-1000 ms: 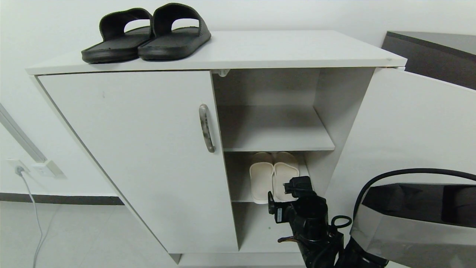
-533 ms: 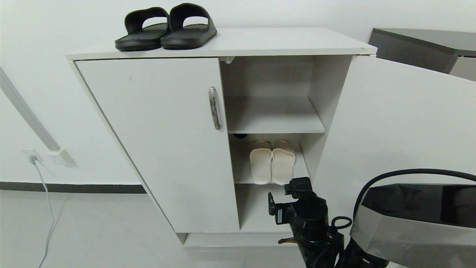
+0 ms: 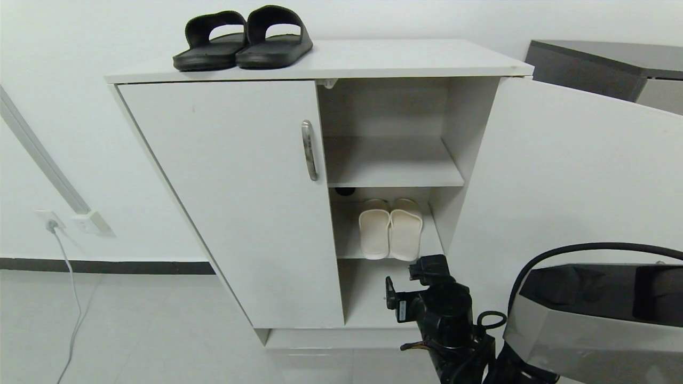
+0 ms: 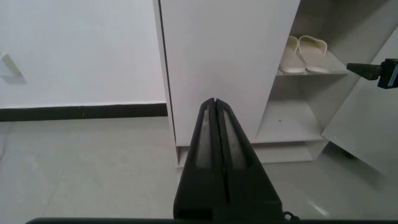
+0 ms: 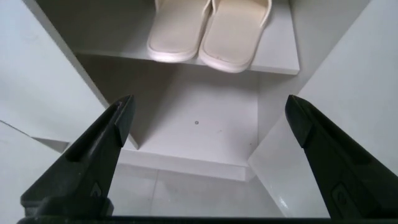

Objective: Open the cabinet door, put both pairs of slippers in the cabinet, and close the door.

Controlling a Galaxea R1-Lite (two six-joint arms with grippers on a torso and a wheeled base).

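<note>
A wall socket (image 3: 49, 220) sits at 9 o'clock from the cabinet (image 3: 400, 56); dark furniture (image 3: 587, 74) stands at 2 o'clock behind the open right door (image 3: 576, 176). The black slippers (image 3: 243, 40) rest on the cabinet top at 11 o'clock; the white slippers (image 3: 390, 228) lie on the middle shelf (image 3: 431, 244). The right pincer (image 5: 210, 106) is released, facing the bottom compartment (image 3: 368, 298); the left pincer (image 4: 214, 106) is clenched, empty.
</note>
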